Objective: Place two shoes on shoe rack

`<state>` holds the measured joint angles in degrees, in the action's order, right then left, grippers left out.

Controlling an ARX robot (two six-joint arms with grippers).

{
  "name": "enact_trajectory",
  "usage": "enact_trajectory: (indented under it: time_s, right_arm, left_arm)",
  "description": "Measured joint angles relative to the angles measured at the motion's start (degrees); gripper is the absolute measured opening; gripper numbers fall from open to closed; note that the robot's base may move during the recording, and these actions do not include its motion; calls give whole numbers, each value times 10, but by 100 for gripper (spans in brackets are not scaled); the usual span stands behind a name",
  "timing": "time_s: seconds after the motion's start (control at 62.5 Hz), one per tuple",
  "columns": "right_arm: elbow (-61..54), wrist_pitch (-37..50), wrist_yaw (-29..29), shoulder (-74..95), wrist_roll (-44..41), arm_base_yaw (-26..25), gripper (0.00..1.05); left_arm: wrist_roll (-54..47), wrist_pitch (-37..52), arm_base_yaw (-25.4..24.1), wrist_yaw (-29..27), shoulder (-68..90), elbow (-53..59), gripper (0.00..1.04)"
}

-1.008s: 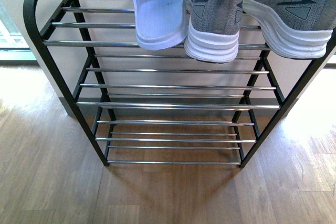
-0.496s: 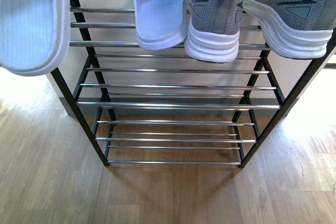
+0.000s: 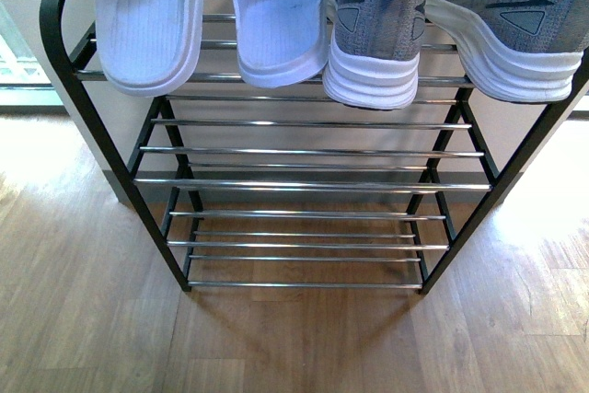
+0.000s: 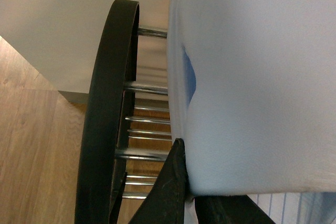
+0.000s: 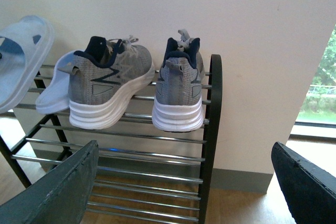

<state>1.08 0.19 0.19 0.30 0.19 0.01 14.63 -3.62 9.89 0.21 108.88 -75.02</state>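
At upper left of the front view, a ribbed pale blue foam slide [image 3: 147, 20] hangs footbed-out over the rack's [image 3: 313, 186] top chrome bars, clamped by the left gripper [image 4: 189, 203]. Beside it rest a second slide [image 3: 279, 20] and two grey knit sneakers [image 3: 377, 29] with ridged white soles. The right gripper [image 5: 189, 192] gapes empty.

Pale blue slides [image 3: 147, 20]; grey, white-soled sneakers [image 3: 377, 29]; black rack [image 3: 55, 52].

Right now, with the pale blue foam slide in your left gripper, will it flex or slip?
The pale blue foam slide is one-piece foam, so probably light and somewhat bendy. Its ribbed footbed likely resists slipping. Resting across thin chrome bars, it might tilt once released.
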Motion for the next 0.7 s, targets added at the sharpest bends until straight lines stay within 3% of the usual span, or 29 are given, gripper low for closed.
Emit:
enact_trajectory:
  time_s: [0.368, 0.704]
  right_arm:
    - [0, 0, 0, 0, 0, 0, 95]
    - [0, 0, 0, 0, 0, 0, 95]
  left_arm:
    - [-40, -61, 12, -17, 82, -100, 2]
    - [-60, -73, 17, -17, 85, -116, 57]
